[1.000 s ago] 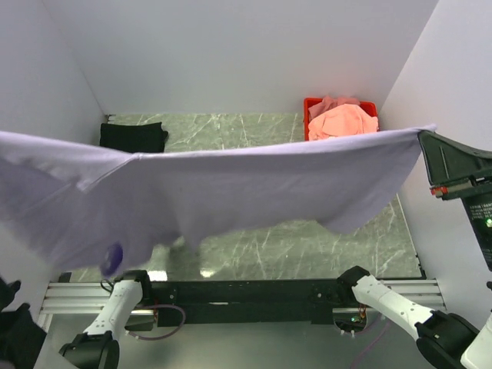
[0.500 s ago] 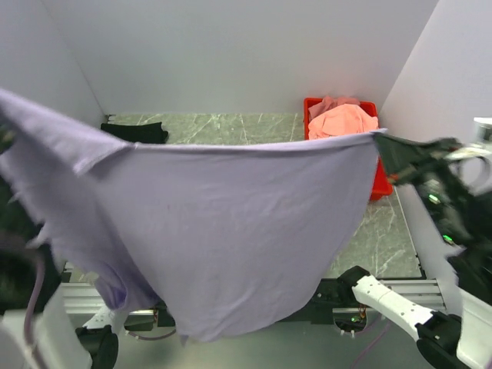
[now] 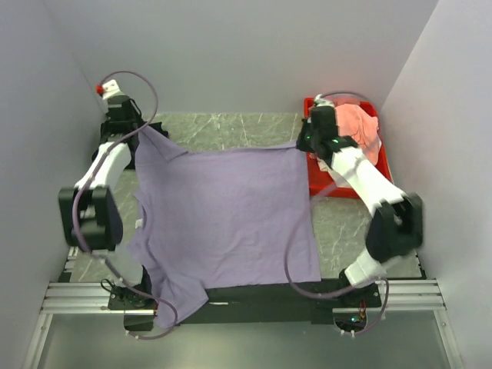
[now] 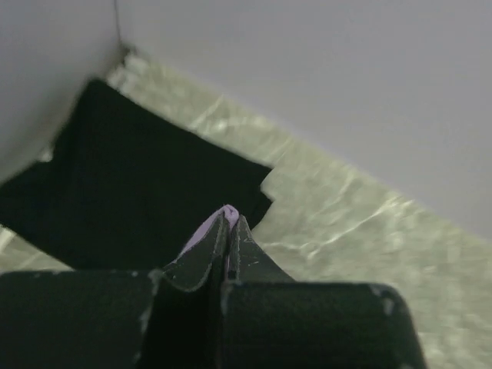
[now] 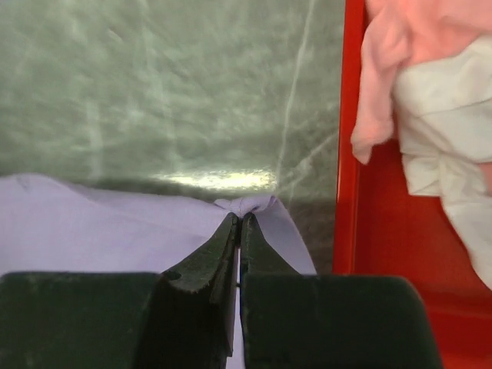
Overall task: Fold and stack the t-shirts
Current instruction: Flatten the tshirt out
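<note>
The lavender-purple t-shirt [image 3: 227,219] is held spread out above the table, its near edge hanging over the front rail. My left gripper [image 3: 141,132] is shut on its far left corner [image 4: 223,217], just above the black t-shirt [image 4: 131,192]. My right gripper [image 3: 302,143] is shut on its far right corner [image 5: 250,206], next to the red tray [image 3: 327,181]. The salmon-pink t-shirt [image 3: 361,127] lies in the tray with a white t-shirt [image 5: 450,115] beside it in the right wrist view.
White walls close in the table on the left, back and right. The red tray's rim [image 5: 347,146] stands close to the right of my right gripper. The black t-shirt lies in the far left corner, mostly hidden in the top view by my left arm [image 3: 108,165].
Both arms have swung the purple shirt from hanging high near the camera down and away. It is now spread out over the table with its held edge still in the air at the far side.
</note>
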Controlling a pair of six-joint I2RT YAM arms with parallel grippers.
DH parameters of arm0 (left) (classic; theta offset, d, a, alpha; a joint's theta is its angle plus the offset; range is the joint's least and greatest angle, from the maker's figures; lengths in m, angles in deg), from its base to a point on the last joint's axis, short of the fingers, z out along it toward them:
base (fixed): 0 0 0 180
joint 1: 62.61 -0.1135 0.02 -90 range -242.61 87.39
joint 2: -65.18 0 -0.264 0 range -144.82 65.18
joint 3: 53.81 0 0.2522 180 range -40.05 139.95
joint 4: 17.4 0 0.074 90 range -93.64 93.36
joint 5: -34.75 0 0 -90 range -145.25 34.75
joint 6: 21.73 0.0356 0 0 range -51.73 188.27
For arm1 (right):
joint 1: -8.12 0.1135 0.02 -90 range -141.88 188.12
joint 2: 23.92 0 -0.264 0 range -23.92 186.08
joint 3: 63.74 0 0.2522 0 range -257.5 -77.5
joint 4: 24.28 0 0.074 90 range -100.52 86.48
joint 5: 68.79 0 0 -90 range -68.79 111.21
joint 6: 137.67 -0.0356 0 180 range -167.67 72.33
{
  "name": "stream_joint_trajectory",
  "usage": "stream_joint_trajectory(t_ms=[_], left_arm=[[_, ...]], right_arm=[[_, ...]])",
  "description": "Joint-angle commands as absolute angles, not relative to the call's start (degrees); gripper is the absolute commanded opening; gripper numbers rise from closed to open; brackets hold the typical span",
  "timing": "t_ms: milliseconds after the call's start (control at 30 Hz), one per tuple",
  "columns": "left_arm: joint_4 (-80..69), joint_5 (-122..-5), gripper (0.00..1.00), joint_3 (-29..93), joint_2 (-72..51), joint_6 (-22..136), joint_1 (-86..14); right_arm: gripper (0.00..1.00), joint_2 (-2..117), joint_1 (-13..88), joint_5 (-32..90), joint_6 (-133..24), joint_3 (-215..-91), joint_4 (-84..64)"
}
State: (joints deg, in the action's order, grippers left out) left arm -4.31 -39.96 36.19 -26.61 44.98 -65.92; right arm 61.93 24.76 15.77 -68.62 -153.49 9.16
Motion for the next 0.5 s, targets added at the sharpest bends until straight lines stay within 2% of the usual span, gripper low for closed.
stream_joint_trajectory(t_ms=[0, 100, 233, 467], left_arm=[[-6.73, -43.02, 0.0, 44.57, -33.32, 46.91, -66.12], [-5.93, -44.26, 0.0, 49.05, -42.54, 46.73, -66.21], [-4.35, -42.86, 0.0, 51.97, -47.13, 47.17, -66.21], [-4.0, -41.02, 0.0, 47.85, -45.3, 45.42, -66.12]], right_arm=[[0.0, 72.88, 23.85, 20.33, -65.87, -159.75, 2.49], [0.0, 82.21, 23.68, 18.75, -65.25, -167.31, 5.81], [0.0, 88.22, 22.89, 17.34, -65.16, -172.95, 8.02], [0.0, 90.52, 22.09, 17.69, -65.16, -174.89, 9.87]])
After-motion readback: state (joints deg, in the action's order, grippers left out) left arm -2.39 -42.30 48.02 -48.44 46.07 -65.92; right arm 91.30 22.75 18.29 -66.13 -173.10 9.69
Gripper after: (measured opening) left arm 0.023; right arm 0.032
